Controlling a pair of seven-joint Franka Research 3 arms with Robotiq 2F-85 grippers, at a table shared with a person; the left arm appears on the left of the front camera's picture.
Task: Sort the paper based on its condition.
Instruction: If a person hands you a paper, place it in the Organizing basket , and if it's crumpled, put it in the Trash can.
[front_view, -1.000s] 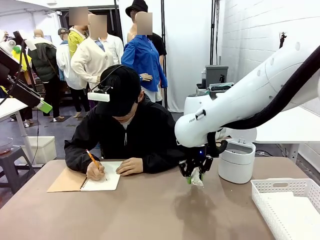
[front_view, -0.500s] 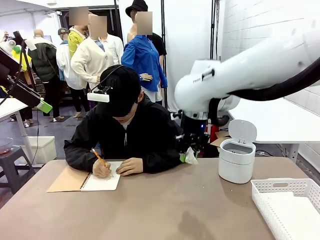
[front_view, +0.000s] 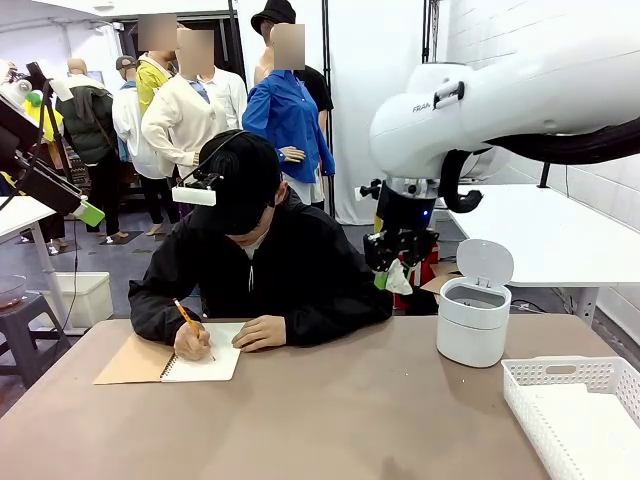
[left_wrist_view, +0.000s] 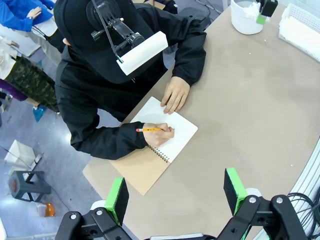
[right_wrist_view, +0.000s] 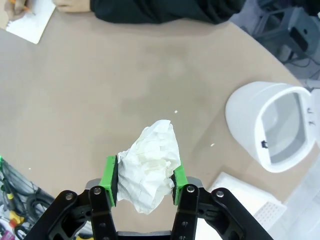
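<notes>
My right gripper (right_wrist_view: 142, 186) is clamped on the crumpled paper (right_wrist_view: 150, 165), a wrinkled white lump pinched between both green pads (right_wrist_view: 109, 180). Its upper part is held between my fingers, while its lower part pokes out past the fingertips. In the front view this gripper hangs in the air well above the counter (front_view: 330, 420), with the lump showing as a small white scrap under the fingers. My left gripper (left_wrist_view: 176, 192) stands wide with nothing between its pads, held high and looking down at the counter at a slant. Nearest me on the right sits a white slotted basket (front_view: 580, 400), cut off by the picture's right and bottom edges. Its floor looks plain white, perhaps a flat sheet lying in it, but I cannot make that out. Beyond it stands a round white bin (front_view: 472, 325) with its lid tipped up. My right wrist view looks down into the mouth, but the inside is a dim grey and I cannot tell what it holds. The held lump is up beside that bin, on its left in the front view, apart from it. Farther off on the left lies a spiral-bound notebook (left_wrist_view: 170, 132), open, its tan cover folded out to one side. A person (front_view: 250, 270) in black leans over it at the far edge, one hand (left_wrist_view: 160, 136) writing with a pencil (left_wrist_view: 149, 129), the other flat on the page's edge. The person's hands cover only part of the page.
</notes>
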